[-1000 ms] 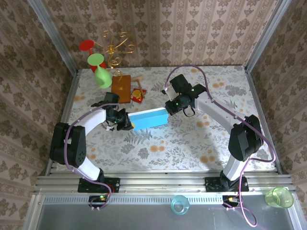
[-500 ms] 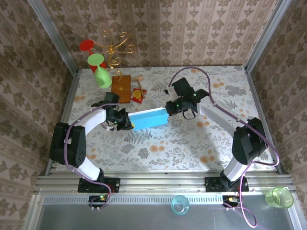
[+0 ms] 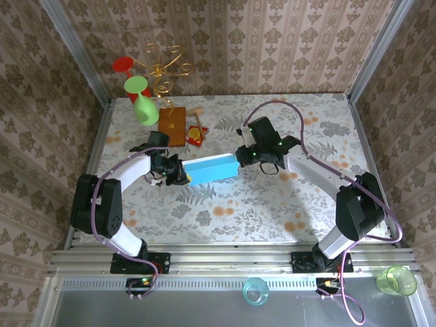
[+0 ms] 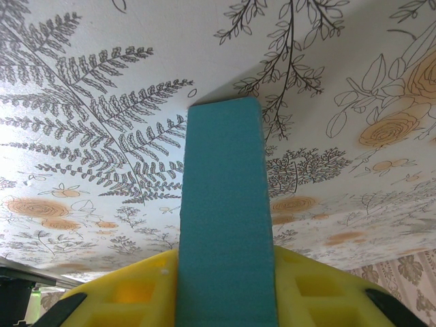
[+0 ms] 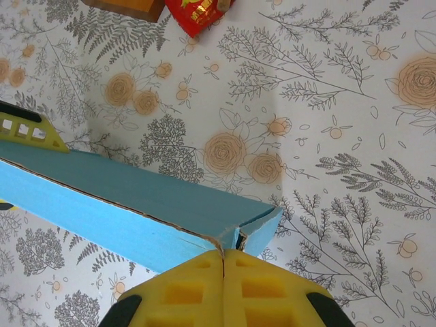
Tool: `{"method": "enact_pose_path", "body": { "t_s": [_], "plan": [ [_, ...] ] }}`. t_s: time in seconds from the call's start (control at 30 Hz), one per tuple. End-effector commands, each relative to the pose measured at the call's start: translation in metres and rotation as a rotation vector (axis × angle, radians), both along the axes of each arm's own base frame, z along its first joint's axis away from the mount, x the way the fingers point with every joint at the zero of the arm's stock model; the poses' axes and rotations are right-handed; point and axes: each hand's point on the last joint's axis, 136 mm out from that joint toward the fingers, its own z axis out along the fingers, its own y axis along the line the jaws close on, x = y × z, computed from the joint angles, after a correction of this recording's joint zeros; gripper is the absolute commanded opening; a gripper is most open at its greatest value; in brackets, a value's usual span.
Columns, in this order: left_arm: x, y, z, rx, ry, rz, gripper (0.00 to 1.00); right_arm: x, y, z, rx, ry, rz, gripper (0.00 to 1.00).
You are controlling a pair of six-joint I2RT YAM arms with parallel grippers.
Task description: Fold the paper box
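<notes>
The paper box (image 3: 212, 168) is a long light-blue closed box, held level above the floral table between both arms. My left gripper (image 3: 178, 176) is shut on its left end; in the left wrist view the box (image 4: 223, 204) runs up from between the yellow fingers (image 4: 122, 293). My right gripper (image 3: 240, 158) is at the right end. In the right wrist view its yellow fingers (image 5: 184, 286) are pressed together at the box's (image 5: 129, 197) near corner, where a frayed cardboard edge runs into the seam between them. That corner flap stands slightly ajar.
An orange-brown wooden board (image 3: 173, 126) and a red packet (image 3: 196, 135) lie just behind the box. A green goblet (image 3: 142, 102) and a gold wire stand (image 3: 163, 68) sit at the back left. A blue cup (image 3: 255, 291) and a green cup (image 3: 397, 280) rest beyond the near rail.
The right arm's wrist and forearm have swung rightward and the gripper has turned, while its fingers stay at the box's right end. The box and left arm have not moved.
</notes>
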Motion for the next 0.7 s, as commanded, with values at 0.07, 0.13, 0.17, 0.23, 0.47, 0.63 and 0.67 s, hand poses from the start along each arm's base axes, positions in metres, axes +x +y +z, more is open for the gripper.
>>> {"method": "enact_pose_path", "body": {
  "t_s": [0.07,0.13,0.17,0.23,0.47,0.63,0.67],
  "plan": [
    [0.000,0.017,-0.031,0.101,0.040,0.045,0.07,-0.011,-0.017,-0.025,-0.075,0.016,-0.048,0.00],
    [0.001,0.017,-0.030,0.099,0.032,0.044,0.09,-0.010,-0.016,-0.026,-0.073,0.004,-0.045,0.00],
    [0.002,0.016,-0.029,0.095,0.025,0.043,0.11,-0.010,-0.014,-0.026,-0.073,0.001,-0.043,0.00],
    [0.003,0.015,-0.029,0.090,0.014,0.044,0.17,-0.009,-0.012,-0.027,-0.071,-0.003,-0.042,0.00],
    [0.014,0.014,-0.023,0.053,-0.078,0.059,0.40,-0.009,-0.009,-0.032,-0.083,-0.012,-0.055,0.00],
    [0.021,0.019,-0.016,0.035,-0.157,0.068,0.49,-0.007,-0.011,-0.034,-0.099,-0.011,-0.067,0.00],
    [0.023,0.019,-0.013,0.030,-0.171,0.068,0.51,-0.006,-0.011,-0.033,-0.097,-0.014,-0.069,0.00]
  ]
}}
